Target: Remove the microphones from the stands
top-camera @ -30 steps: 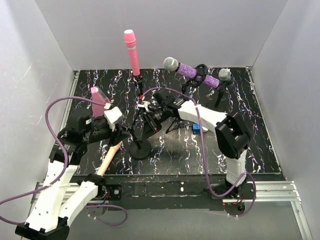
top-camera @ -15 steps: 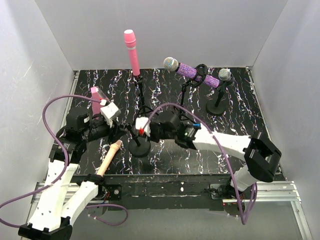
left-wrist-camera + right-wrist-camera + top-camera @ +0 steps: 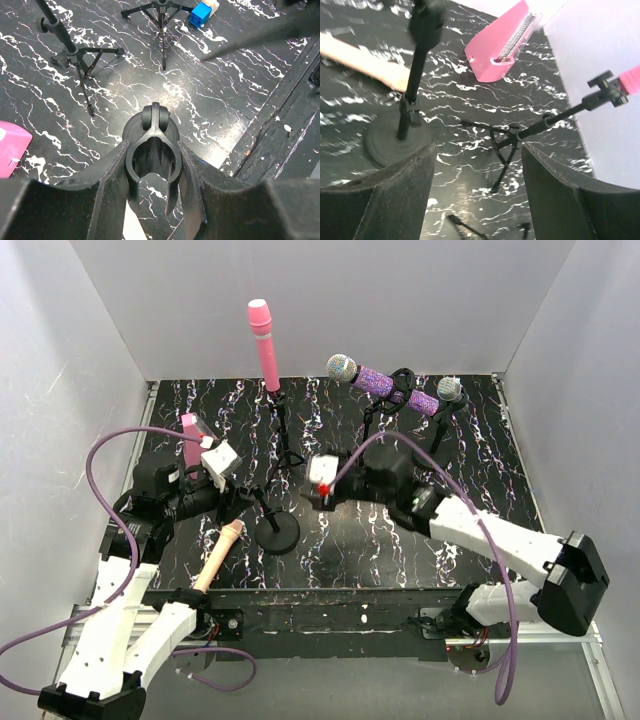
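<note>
A black round-base stand (image 3: pixel 277 535) stands near the front left, and its clip (image 3: pixel 152 160) is empty. My left gripper (image 3: pixel 243 496) is shut on that clip, one finger against each side. A beige microphone (image 3: pixel 218 555) lies flat on the table just left of the stand's base, also in the right wrist view (image 3: pixel 365 65). My right gripper (image 3: pixel 318 490) hovers right of the stand, open, with nothing between its fingers (image 3: pixel 395 200). In the right wrist view the stand's pole (image 3: pixel 417 75) rises at the upper left.
A pink microphone (image 3: pixel 262 340) sits upright on a tripod stand (image 3: pixel 283 445) at the back. A purple glitter microphone (image 3: pixel 385 385) rests on another tripod, with a small round-base stand (image 3: pixel 432 455) to its right. A pink box (image 3: pixel 190 435) lies far left; a blue block (image 3: pixel 201 13) sits near the tripods.
My right gripper has opened and drawn back to the right, away from the round-base stand. The left gripper has stayed shut on the clip.
</note>
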Controlling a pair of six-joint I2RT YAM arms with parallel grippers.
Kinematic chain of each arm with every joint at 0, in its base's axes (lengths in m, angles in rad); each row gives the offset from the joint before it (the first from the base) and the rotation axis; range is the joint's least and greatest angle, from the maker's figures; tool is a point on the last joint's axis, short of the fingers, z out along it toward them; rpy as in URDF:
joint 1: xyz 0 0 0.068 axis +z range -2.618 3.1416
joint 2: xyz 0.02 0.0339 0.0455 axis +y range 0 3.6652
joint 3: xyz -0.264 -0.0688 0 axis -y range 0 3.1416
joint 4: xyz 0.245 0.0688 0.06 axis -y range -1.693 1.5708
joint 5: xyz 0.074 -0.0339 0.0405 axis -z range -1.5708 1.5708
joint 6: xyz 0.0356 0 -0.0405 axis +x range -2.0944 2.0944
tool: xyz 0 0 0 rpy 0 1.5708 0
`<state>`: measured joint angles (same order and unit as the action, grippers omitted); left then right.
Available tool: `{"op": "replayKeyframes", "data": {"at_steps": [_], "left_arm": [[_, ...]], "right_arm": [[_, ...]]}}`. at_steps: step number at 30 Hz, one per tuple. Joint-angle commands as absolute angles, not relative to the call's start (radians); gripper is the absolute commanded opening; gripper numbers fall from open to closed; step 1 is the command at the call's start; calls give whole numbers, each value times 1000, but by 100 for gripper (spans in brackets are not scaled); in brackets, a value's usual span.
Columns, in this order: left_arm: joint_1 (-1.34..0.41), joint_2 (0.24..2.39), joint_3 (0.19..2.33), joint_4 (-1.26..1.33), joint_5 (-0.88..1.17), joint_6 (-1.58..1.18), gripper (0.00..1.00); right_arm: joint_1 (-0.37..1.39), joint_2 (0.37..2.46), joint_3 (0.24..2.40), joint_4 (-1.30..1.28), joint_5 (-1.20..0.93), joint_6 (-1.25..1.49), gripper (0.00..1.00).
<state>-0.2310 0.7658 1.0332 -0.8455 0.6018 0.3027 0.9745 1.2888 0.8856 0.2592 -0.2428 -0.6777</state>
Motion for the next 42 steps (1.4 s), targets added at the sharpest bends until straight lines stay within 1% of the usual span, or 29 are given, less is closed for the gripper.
{"op": "replayKeyframes", "data": {"at_steps": [1, 3, 5, 8, 13, 16, 20, 28, 42], "left_arm": [[-227, 765, 1071, -876, 638, 314, 0], [-227, 765, 1074, -879, 646, 327, 0], [-227, 765, 1072, -887, 650, 344, 0], [-227, 769, 1080, -890, 655, 360, 0], [-227, 769, 1089, -899, 681, 388, 0], [-226, 765, 1091, -900, 692, 402, 0], [-227, 761, 1092, -905, 698, 423, 0], [-227, 736, 1094, -930, 718, 451, 0], [-227, 730, 1091, -937, 719, 457, 0]], "right_arm": [[875, 1331, 1098, -221, -467, -245, 75], [821, 1414, 1184, -323, -614, -91, 74], [792, 1474, 1209, -315, -724, 35, 74], [790, 1505, 1215, -268, -811, 116, 73], [790, 1606, 1264, -213, -922, 299, 68], [790, 1650, 1262, -158, -939, 399, 66], [790, 1704, 1281, -118, -951, 457, 66], [792, 1782, 1308, -58, -962, 545, 69], [816, 1855, 1338, -20, -986, 568, 62]]}}
